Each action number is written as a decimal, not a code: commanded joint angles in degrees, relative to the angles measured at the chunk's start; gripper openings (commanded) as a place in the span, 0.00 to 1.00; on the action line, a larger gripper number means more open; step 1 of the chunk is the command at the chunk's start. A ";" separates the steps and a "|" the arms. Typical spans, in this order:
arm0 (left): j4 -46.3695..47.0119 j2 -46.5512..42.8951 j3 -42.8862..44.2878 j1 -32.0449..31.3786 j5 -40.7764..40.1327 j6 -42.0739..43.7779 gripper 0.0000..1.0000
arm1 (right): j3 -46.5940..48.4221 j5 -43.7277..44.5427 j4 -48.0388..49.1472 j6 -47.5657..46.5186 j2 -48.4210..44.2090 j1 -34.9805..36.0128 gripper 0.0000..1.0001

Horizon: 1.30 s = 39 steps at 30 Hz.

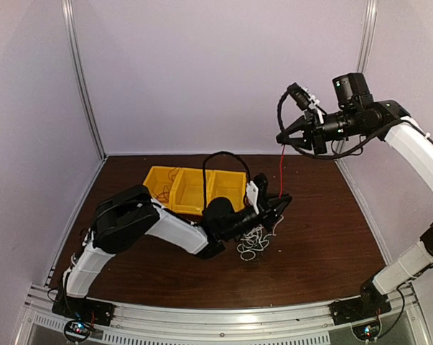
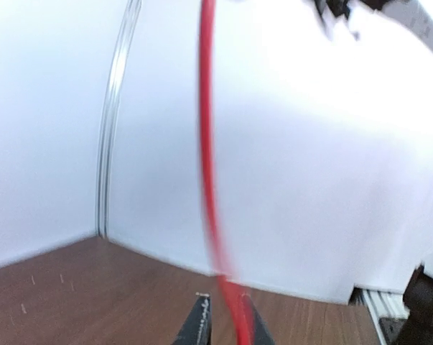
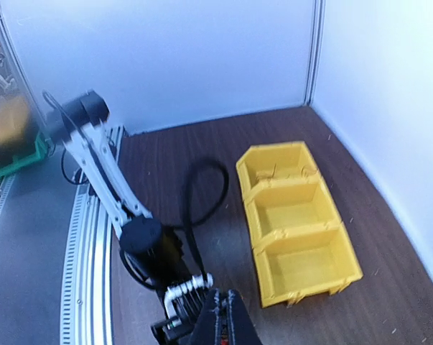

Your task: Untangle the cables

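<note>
Dark brown counter (image 1: 324, 237), white walls (image 1: 223, 72). High up, right hand (image 1: 281, 136) clamped on red cable (image 1: 281, 169). Below, left hand (image 1: 281, 200) narrowly straddles it; grip cannot be told.

The top external camera sits high behind the near edge, looking down and forward over the whole tabletop (image 1: 324, 237) to the far wall (image 1: 223, 72). The left wrist camera lies low, tilted up toward the far right corner, very near the red cable (image 2: 207, 158). The right wrist camera hangs high at the far right, looking down on the yellow bin (image 3: 299, 230) and left arm (image 3: 112, 187), which the top view shares.
</note>
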 commanded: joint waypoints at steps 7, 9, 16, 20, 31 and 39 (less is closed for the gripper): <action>-16.90 6.44 -5.12 -0.37 -0.09 1.25 0.18 | 6.24 -10.91 10.04 4.56 -5.51 -1.73 0.00; -16.94 6.44 -5.62 -0.31 -0.11 1.16 0.18 | 8.00 -11.69 9.99 4.80 -5.88 -2.59 0.00; -15.55 4.65 -9.09 -0.36 -0.73 0.95 0.34 | 12.30 -14.98 10.75 6.62 -5.96 -5.99 0.00; -12.50 1.35 -12.88 -0.30 -1.27 1.21 0.43 | 13.53 -15.75 10.76 6.86 -6.26 -7.01 0.00; 3.97 -16.24 -28.85 -0.83 1.62 -3.21 0.55 | -5.31 -2.24 16.62 5.59 -10.46 -7.20 0.00; -4.14 -22.96 -30.16 -0.83 2.45 -4.82 0.57 | -16.88 -0.94 21.29 6.74 -13.77 -7.03 0.00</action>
